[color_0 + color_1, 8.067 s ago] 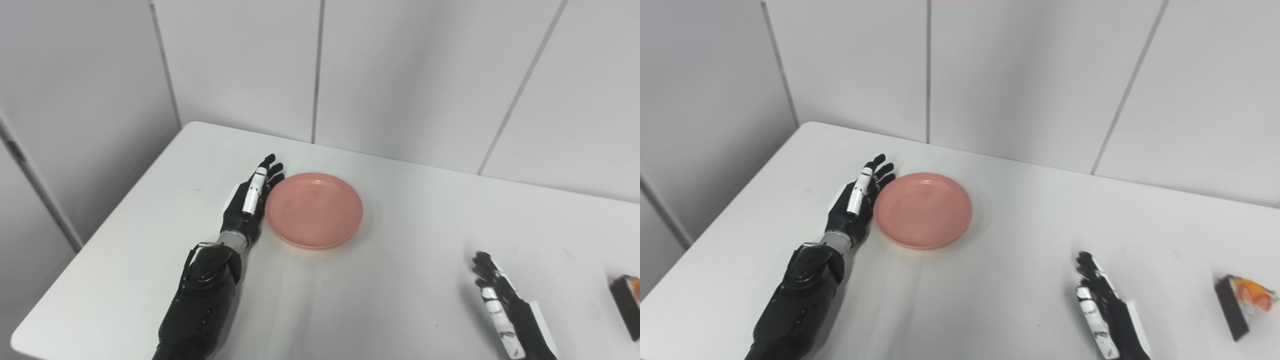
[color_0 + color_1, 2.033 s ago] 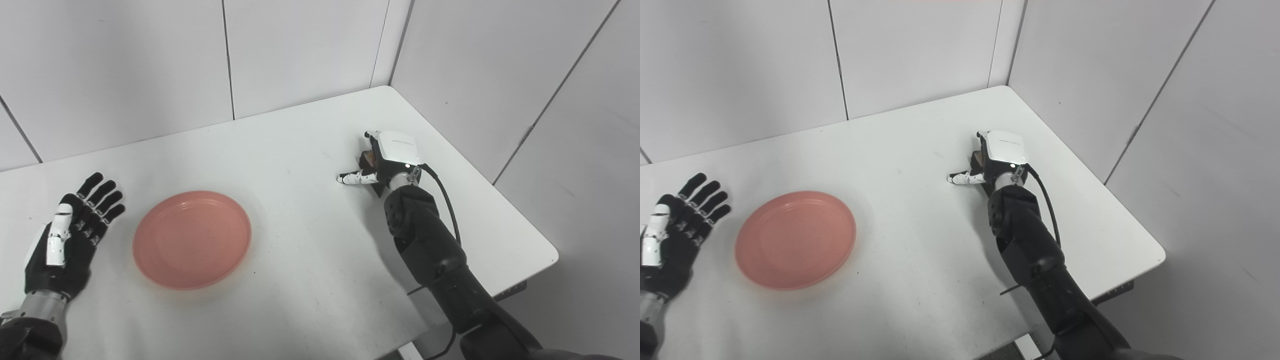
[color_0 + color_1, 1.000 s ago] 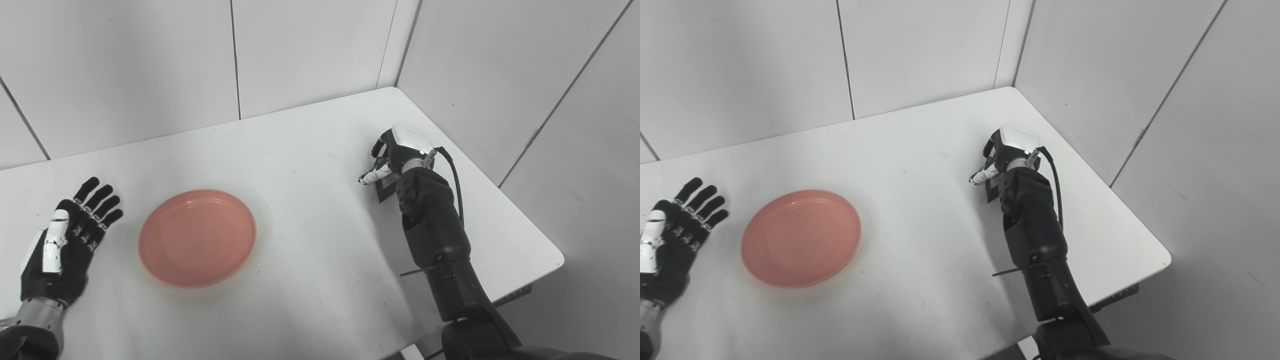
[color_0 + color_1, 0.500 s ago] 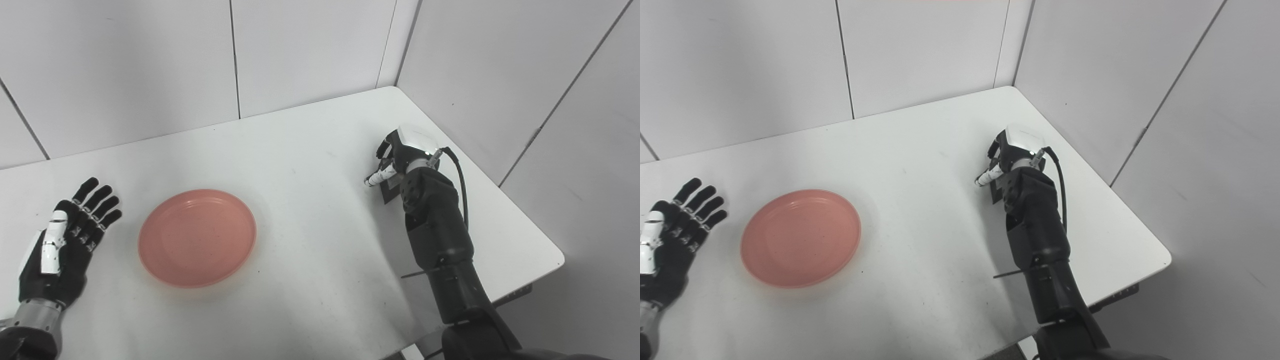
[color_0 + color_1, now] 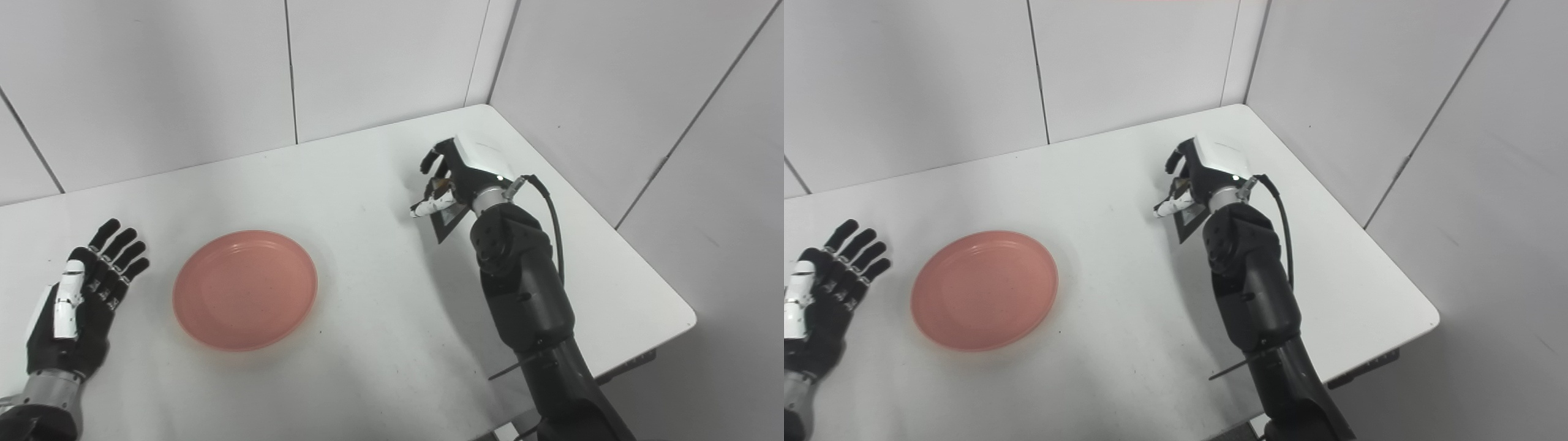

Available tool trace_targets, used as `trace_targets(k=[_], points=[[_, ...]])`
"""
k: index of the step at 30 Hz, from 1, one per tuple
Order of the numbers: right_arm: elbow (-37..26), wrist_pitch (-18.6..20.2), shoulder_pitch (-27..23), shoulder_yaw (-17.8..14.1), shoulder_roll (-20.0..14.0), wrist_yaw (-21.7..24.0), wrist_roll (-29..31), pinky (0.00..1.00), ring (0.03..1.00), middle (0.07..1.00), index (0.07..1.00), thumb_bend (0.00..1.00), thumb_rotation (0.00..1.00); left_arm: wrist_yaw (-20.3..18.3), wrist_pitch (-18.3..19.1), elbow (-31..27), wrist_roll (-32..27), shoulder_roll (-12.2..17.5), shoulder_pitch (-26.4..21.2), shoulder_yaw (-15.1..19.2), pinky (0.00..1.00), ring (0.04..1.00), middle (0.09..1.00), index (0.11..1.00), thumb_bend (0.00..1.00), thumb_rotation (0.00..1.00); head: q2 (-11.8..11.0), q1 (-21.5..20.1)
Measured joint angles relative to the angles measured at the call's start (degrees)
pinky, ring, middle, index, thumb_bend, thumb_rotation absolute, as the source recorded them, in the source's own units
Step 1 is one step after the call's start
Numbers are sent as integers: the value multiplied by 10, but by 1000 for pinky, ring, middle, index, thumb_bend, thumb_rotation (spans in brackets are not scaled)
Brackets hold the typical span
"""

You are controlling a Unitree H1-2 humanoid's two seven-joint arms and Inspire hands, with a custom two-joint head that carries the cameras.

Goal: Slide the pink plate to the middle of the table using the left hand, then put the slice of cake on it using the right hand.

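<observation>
Left eye view: pink plate (image 5: 245, 289) lies near open left robot hand (image 5: 79, 306)

Plate (image 5: 245, 290) on table (image 5: 361, 343), left hand (image 5: 79, 300) beside it, right hand (image 5: 456, 180) with cake slice (image 5: 447, 217) far right

The slice of cake (image 5: 446, 215) is mostly hidden behind the right hand (image 5: 456, 177): only a dark-edged grey corner and a bit of orange-brown between the fingers show, so its top cannot be told. It seems to be clear of the counter (image 5: 380, 294), though contact cannot be seen (the hand covers it). The left hand (image 5: 814, 288) is cut at the wrist by the picture's edge. The counter's near edge runs out of both views.
</observation>
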Motion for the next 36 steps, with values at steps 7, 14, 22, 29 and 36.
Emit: trace_targets(k=[7, 14, 22, 29, 36], points=[[-16, 0, -19, 67, 1, 11, 20, 234, 321, 461, 500, 525, 0, 34, 4, -31, 17, -22, 15, -16, 902, 915, 920, 904, 404, 1000, 3, 83], [-15, -1, -50, 121, 9, 22, 46, 246, 331, 478, 486, 528, 0, 74, 23, -54, 39, -61, 21, -34, 901, 910, 909, 903, 392, 1000, 6, 163], [25, -13, -76, 189, 25, 14, 87, 252, 340, 419, 541, 518, 0, 103, 25, -51, 70, -92, 14, -56, 926, 916, 923, 913, 398, 1000, 11, 242], [107, -47, -113, 244, 58, -24, 112, 250, 336, 413, 534, 519, 0, 112, 26, -30, 83, -112, -2, -61, 915, 911, 924, 925, 388, 1000, 10, 282], [168, -56, -119, 272, 71, -52, 132, 249, 337, 407, 526, 520, 0, 112, 26, -22, 83, -119, -9, -60, 904, 915, 932, 934, 396, 1000, 13, 293]])
